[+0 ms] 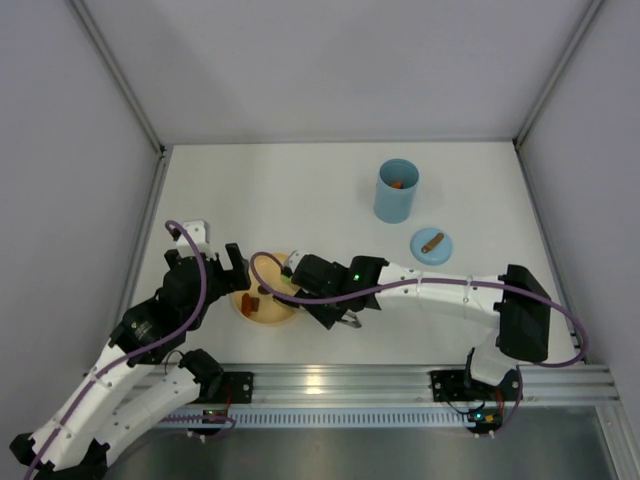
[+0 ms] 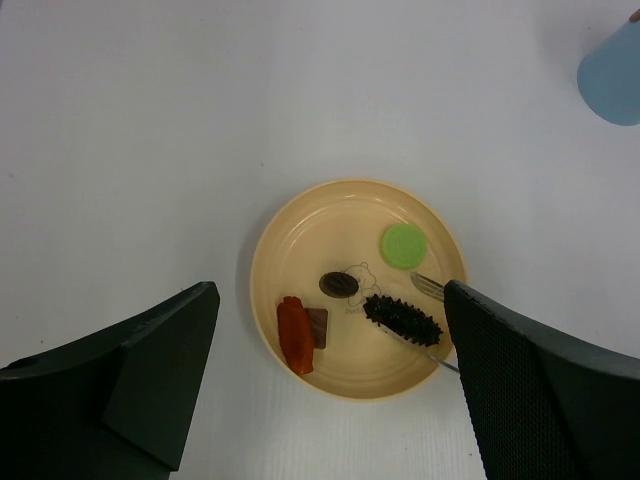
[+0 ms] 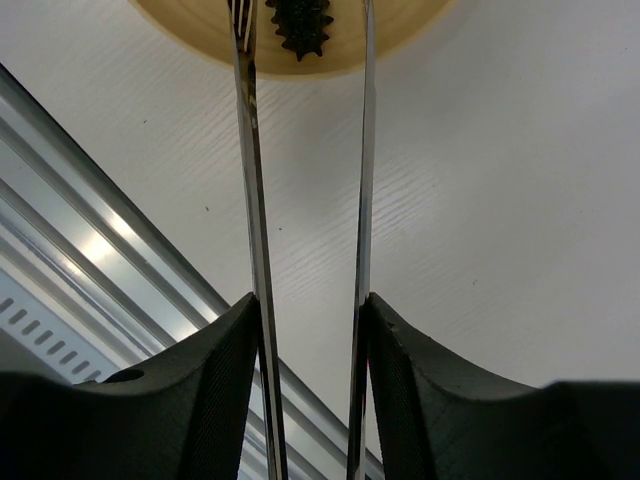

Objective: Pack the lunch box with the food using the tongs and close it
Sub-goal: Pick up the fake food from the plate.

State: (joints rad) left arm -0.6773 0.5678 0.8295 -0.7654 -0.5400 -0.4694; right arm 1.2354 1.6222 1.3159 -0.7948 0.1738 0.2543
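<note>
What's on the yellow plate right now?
On the plate: a green disc, a brown oval, an orange piece against a brown block, a black spiky piece, and the tongs' tips. A finger of the left gripper hides the plate's right edge.

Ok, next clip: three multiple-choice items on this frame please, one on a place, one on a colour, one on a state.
1. Relative to the lunch box, where is the blue lid?
A on top of it; B on the table beside it; C inside it.
2. What colour is the spiky food piece on the plate?
A black; B white; C red.
3. What is the right gripper doing?
A open, empty; B shut on the lid; C shut on the tongs.

Answers: 1 B, the lid lies flat next to the open box. 2 A, the left wrist view shows it black. 3 C, both tong arms run out from between its fingers.
</note>
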